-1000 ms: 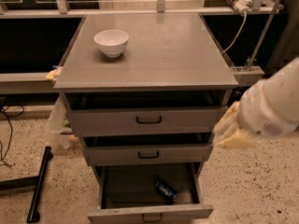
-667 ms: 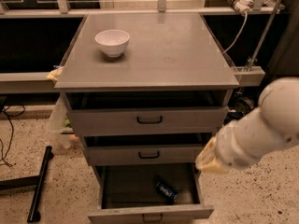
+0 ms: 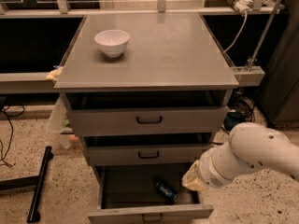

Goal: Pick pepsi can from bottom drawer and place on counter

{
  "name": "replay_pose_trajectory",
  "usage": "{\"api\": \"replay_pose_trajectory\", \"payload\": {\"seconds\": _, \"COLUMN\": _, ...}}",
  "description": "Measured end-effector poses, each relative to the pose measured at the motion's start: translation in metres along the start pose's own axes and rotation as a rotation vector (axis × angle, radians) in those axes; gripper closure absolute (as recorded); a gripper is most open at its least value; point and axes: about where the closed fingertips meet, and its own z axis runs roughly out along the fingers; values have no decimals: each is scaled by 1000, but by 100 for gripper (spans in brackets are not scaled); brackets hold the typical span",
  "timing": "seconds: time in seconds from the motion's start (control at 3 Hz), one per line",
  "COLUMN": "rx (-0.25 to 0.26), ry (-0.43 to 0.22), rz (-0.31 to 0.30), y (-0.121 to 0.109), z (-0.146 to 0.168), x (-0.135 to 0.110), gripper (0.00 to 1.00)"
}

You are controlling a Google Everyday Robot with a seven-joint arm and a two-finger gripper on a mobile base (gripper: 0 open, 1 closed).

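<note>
Around the grey cabinet, noted speckled floor, dark shelving behind and cables off to the right; on the counter (image 3: 177,55), saw a white bowl (image 3: 112,42) toward the back left; found the upper drawer (image 3: 149,120) and the middle drawer (image 3: 148,154) each showing a dark gap above its front; found the bottom drawer (image 3: 126,185) pulled well out, dark inside; spotted the pepsi can (image 3: 166,190) lying on its side on that drawer's floor, right of centre; read its long axis as slanting from back left to front right; placed the gripper (image 3: 192,180) at the end of the white arm (image 3: 247,155), low at the drawer's right side, just beside the can and a little higher in view; could not tell whether open or closed; judged the can to lie toward the left of the gripper in view and slightly nearer the drawer front; reckoned the coming move a short reach leftward and down into the drawer; judged also that a grasp would need to close across the slanted body rather than along it, hence a wrist turn to match; counted the lift to the counter as not yet begun.
</note>
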Motion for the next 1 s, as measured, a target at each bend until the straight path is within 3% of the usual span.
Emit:
{"api": "replay_pose_trajectory", "payload": {"seconds": 0.33, "rx": 16, "ry": 19, "rz": 26, "y": -3, "z": 12, "x": 23, "gripper": 100}}
{"api": "replay_pose_trajectory", "payload": {"seconds": 0.67, "rx": 17, "ry": 38, "rz": 28, "y": -7, "z": 57, "x": 64, "gripper": 100}}
{"api": "replay_pose_trajectory", "payload": {"seconds": 1.0, "rx": 72, "ry": -25, "rz": 7, "y": -41, "z": 125, "x": 87, "gripper": 100}}
